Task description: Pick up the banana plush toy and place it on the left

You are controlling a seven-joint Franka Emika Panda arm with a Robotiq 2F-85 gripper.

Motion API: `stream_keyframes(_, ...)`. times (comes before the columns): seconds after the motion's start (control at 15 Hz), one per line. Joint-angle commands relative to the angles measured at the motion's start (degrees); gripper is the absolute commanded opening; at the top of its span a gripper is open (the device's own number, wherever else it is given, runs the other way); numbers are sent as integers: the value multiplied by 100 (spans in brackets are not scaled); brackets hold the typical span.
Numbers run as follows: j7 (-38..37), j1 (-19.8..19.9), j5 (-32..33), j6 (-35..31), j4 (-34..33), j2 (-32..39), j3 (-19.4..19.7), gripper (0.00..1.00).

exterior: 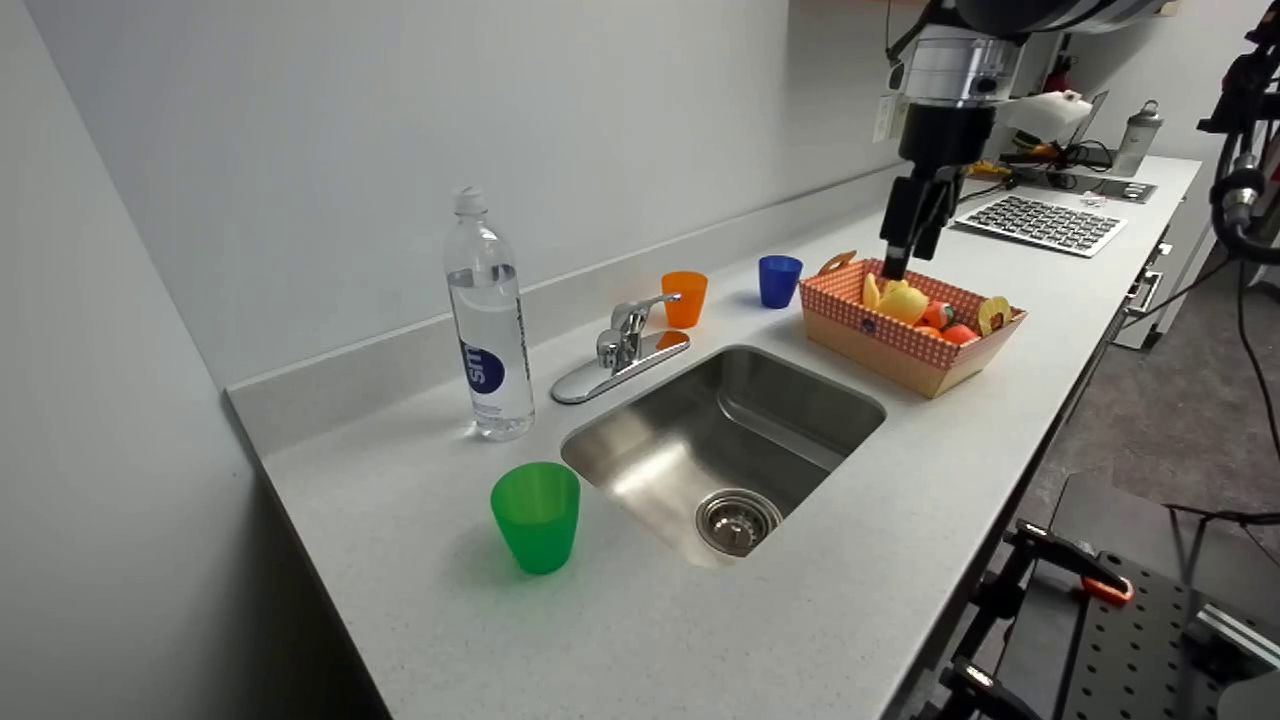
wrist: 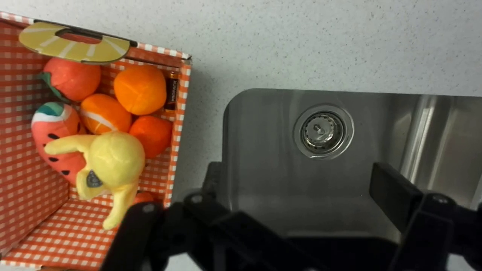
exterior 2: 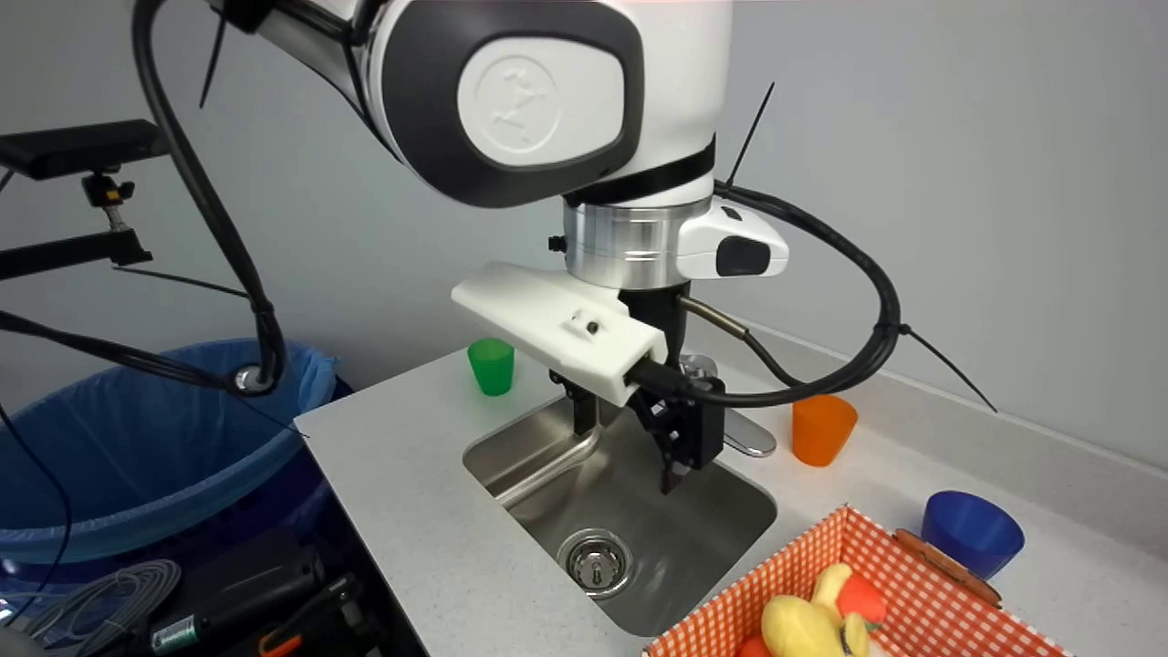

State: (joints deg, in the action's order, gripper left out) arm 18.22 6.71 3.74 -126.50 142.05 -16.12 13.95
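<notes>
Fingers [wrist: 393,195] spread wide, holding nothing. Banana [wrist: 115,162] lies lower, to one side; overlapping the watermelon [wrist: 62,126] may cause double grasp.

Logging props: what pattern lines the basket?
Orange-red and white check; the lining shows best in the wrist view.

I read a white "sm", turned sideways, on the blue oval [exterior: 483,368] of the clear bottle [exterior: 495,310]; its other printing was too fine for me. In my wrist view, the battery [wrist: 171,91] inside the checked basket [wrist: 28,184] carried what looked like "PROPACK". The grey tag [wrist: 93,179] on the pale-yellow plush [wrist: 117,158] bore a round mark too small to decipher. In an exterior view, a raised emblem [exterior 2: 514,102] stood on the white cap [exterior 2: 589,100] of my arm [exterior 2: 680,91], and the label [exterior 2: 174,636] on a black object [exterior 2: 242,607] was illegible.
</notes>
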Motion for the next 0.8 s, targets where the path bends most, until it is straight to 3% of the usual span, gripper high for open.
stream_keyframes(0.0, -61, 191, -14, -34, -292, 309, 41, 100)
stream_keyframes(0.73, -397, 850, -30, -414, -1355, 1786, 421, 100)
